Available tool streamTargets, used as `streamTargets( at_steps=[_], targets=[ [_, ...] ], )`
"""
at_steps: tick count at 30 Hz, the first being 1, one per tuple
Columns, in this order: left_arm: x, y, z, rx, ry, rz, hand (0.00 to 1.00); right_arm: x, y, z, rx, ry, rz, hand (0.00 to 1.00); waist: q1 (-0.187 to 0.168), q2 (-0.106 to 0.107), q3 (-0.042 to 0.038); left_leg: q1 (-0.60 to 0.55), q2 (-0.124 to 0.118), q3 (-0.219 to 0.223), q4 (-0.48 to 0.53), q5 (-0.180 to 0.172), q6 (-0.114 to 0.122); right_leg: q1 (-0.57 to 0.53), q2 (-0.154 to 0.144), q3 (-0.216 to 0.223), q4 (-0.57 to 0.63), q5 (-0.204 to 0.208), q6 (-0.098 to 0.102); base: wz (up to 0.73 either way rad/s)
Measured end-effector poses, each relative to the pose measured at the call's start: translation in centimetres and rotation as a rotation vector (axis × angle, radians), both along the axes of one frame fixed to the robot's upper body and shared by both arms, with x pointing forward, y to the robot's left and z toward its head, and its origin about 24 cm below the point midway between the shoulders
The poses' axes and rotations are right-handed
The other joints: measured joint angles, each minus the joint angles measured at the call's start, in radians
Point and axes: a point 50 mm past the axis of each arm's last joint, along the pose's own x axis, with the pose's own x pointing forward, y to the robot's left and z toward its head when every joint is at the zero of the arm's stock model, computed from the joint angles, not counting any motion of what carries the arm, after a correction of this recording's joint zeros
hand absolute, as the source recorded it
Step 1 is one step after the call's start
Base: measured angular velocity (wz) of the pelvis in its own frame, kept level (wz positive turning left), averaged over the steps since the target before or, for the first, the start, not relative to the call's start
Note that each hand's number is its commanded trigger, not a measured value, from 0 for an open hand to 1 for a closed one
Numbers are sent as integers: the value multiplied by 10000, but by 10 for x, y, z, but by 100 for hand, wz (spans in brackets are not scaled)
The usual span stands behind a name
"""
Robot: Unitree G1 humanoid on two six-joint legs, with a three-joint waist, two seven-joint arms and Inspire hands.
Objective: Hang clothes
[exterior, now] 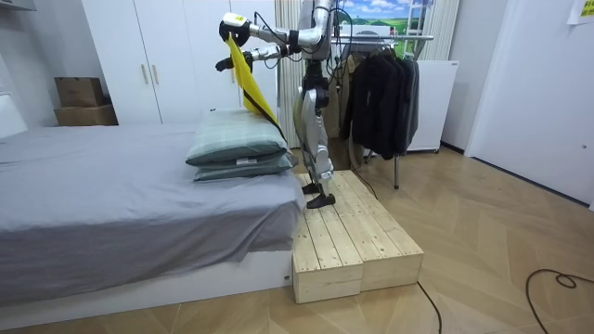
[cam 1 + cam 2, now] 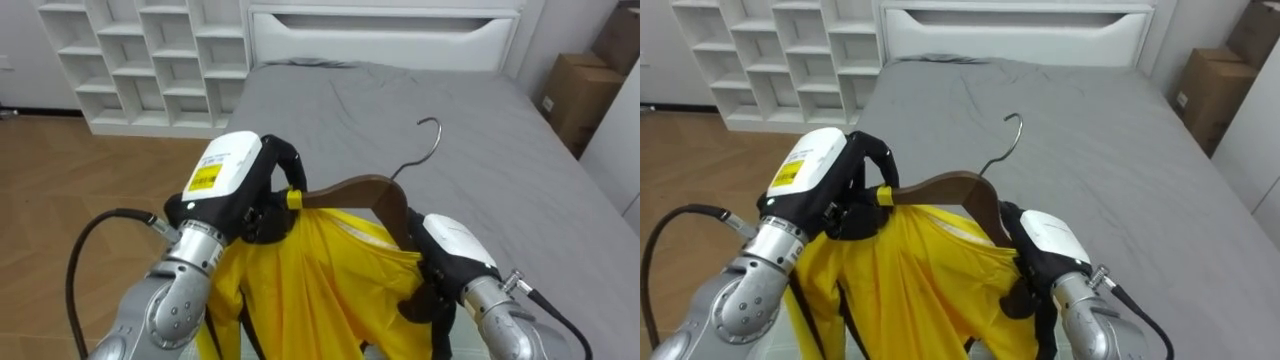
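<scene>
A brown wooden hanger (image 2: 365,190) with a metal hook (image 2: 431,135) is held up in front of me, and a yellow garment (image 2: 320,285) drapes from it. My left hand (image 2: 235,185) is curled round the hanger's left end. At the hanger's right end, my right hand (image 2: 450,250) is open around the arm and the yellow cloth over it. In the room view I stand on a wooden platform (image 1: 353,241) at the foot of the bed with both arms raised, and the yellow garment (image 1: 243,79) hangs down from my left hand.
A grey bed (image 2: 400,100) with a white headboard (image 2: 380,35) lies ahead. White shelving (image 2: 150,60) stands at its left and cardboard boxes (image 2: 580,95) at its right. Behind me is a clothes rack (image 1: 380,93) with dark clothes. Folded pillows (image 1: 237,144) lie on the bed's foot.
</scene>
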Motion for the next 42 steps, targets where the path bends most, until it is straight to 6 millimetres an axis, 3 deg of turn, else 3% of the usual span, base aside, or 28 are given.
streamTargets(
  at_steps=[30, 42],
  targets=[
    [-1, -5, 2, -410, 213, -243, 100, -4, -4, -6, 276, 170, -608, 100, 24, -64, -39, 57, 2, 163, -7, 0, 1, -9, 5, 172, 11, 0, 0, 0],
    [-5, -6, -6, -535, 501, -249, 100, -10, -4, -14, 406, 604, -791, 100, 17, -287, -49, 208, 6, 230, -29, 0, 1, 106, 6, 206, -13, -1, 2, 0]
  ],
)
